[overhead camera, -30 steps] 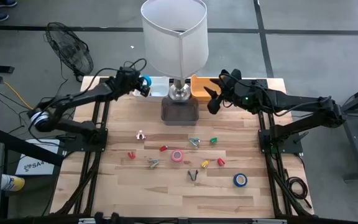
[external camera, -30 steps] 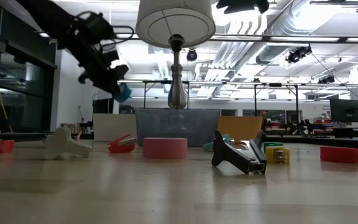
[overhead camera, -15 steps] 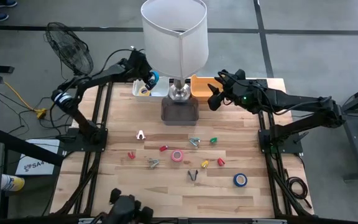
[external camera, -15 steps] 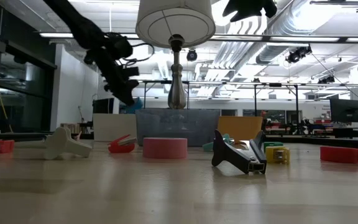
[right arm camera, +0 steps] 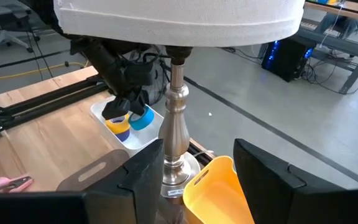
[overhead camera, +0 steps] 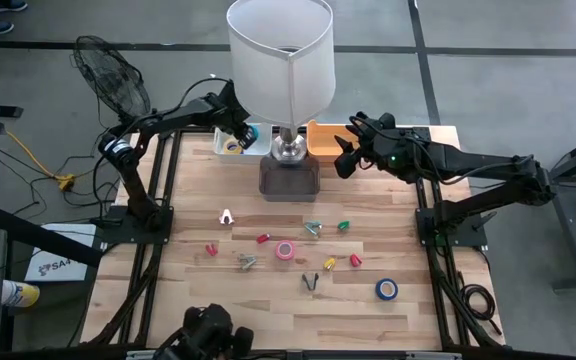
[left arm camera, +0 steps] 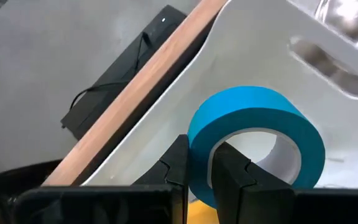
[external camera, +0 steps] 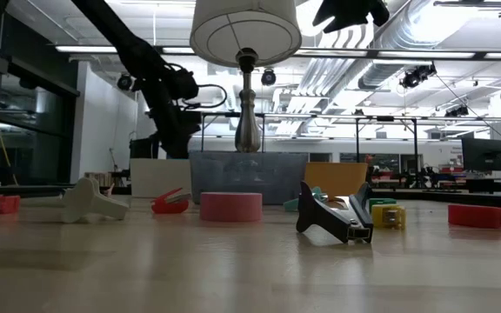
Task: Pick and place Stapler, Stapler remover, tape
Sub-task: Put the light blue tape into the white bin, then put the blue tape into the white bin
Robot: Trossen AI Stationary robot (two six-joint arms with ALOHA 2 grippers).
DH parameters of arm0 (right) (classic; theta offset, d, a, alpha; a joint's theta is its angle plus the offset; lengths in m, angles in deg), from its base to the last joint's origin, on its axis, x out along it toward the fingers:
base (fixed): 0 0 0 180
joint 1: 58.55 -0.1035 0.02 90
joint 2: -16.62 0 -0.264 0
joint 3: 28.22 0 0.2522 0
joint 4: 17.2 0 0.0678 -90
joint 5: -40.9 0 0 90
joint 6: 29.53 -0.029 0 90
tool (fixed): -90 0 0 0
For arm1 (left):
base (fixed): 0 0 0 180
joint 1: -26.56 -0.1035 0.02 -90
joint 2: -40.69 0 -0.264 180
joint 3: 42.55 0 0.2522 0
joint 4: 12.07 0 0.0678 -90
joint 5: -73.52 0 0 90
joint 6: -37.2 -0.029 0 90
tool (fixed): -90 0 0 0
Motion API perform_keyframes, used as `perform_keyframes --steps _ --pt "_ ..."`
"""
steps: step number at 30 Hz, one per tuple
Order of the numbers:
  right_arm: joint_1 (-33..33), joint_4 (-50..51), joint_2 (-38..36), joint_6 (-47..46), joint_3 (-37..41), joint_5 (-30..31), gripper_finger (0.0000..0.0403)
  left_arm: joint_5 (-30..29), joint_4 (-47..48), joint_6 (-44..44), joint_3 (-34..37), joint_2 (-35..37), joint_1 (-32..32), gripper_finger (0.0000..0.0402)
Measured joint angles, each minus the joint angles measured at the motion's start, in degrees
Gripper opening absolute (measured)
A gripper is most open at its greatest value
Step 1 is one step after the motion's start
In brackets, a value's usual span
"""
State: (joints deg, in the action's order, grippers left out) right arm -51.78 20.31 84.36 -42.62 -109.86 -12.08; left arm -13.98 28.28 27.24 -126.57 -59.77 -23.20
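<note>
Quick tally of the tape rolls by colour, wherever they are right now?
Blue tape: 3, one in the left gripper, one on the table, one in the white bin
Pink tape: 1
Yellow tape: 1, in the white bin
Total: 5

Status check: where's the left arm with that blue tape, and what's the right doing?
Left gripper shut on blue tape, over the white bin. Yellow roll already inside. Right gripper open, waiting by the lamp.

Only partly legible: "SA", blue letters on a white sheet (overhead camera: pixel 56 264) lying on the floor, nine o'clock from the surface (overhead camera: pixel 198 290).
</note>
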Motion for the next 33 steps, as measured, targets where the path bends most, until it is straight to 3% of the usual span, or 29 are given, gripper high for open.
perform_keyframes --steps 21,33 --pt "0.02 0.17 0.02 0.0 0.0 -0.18 0.0184 -0.46 2.66 3.43 0.0 -0.52 2.27 0.0034" --pt "0.0 0.24 0.02 -0.41 0.0 -2.98 0.0185 -1.05 4.9 4.42 0.02 -0.74 2.14 0.0164"
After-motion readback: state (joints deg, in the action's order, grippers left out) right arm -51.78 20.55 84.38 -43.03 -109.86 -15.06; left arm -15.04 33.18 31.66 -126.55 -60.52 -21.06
